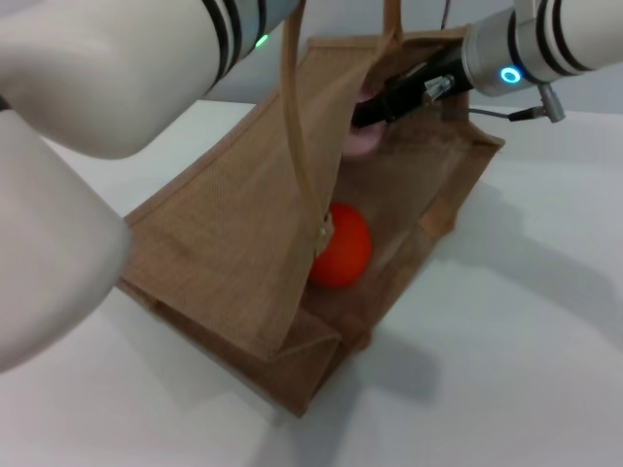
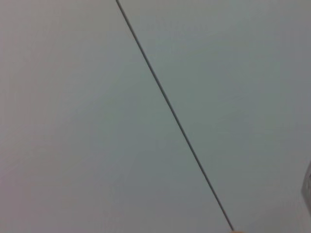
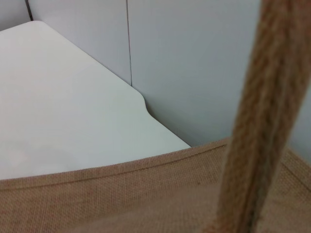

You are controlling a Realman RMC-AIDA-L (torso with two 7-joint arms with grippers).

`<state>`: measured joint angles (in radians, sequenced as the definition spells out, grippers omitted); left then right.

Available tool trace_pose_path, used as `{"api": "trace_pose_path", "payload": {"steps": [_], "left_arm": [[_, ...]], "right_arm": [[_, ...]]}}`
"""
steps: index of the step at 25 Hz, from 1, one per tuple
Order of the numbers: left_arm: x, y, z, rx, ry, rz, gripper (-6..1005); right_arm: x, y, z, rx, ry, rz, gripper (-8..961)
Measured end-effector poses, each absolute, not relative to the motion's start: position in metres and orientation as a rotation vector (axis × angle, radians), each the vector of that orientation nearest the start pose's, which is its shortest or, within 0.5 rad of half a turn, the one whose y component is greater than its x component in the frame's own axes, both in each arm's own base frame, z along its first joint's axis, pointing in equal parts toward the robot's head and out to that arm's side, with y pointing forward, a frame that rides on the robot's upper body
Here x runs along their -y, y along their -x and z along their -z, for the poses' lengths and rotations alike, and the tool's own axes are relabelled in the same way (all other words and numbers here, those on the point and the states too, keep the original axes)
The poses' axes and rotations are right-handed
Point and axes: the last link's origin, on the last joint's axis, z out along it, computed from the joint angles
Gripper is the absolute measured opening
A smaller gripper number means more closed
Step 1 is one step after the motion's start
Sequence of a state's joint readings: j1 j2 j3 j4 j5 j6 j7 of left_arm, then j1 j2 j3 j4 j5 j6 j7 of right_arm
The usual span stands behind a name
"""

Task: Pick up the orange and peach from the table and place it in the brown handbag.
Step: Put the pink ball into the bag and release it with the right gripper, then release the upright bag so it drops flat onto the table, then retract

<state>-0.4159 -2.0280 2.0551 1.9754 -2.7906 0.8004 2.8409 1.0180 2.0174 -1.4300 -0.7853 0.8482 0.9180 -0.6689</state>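
The brown handbag lies tilted on the white table with its mouth held open. The orange rests inside it against the lower wall. My right gripper reaches into the bag's mouth from the far right, its dark fingers opening around the pale pink peach, which shows partly behind the bag's edge. One handle runs straight up out of the head view beside my left arm. The left gripper itself is out of view. The right wrist view shows the bag's rim and a handle up close.
My left arm fills the upper left of the head view and hides that part of the table. The table's far edge meets a grey wall. The left wrist view shows only a wall panel with a seam.
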Motion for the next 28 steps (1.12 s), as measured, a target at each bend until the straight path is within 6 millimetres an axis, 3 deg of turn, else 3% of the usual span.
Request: {"api": "trace_pose_path", "payload": {"steps": [5, 15, 20, 24, 28], "left_arm": [[-0.341, 0.020, -0.038, 0.171, 1.907, 0.326, 188], [-0.350, 0.038, -0.039, 0.218, 1.885, 0.273, 193], [-0.357, 0.050, -0.041, 0.259, 1.869, 0.265, 196], [-0.360, 0.058, -0.046, 0.312, 1.854, 0.311, 198], [-0.360, 0.058, -0.045, 0.322, 1.882, 0.345, 200]], "right_arm": [[-0.455, -0.102, 0.042, -0.737, 2.571, 0.059, 777], [-0.432, -0.130, 0.036, -0.812, 2.612, 0.200, 773], [-0.428, -0.152, -0.001, -0.792, 2.406, 0.315, 771], [-0.423, -0.162, -0.038, -0.775, 2.233, 0.298, 769], [-0.425, -0.172, -0.060, -0.822, 2.155, 0.258, 768]]}}
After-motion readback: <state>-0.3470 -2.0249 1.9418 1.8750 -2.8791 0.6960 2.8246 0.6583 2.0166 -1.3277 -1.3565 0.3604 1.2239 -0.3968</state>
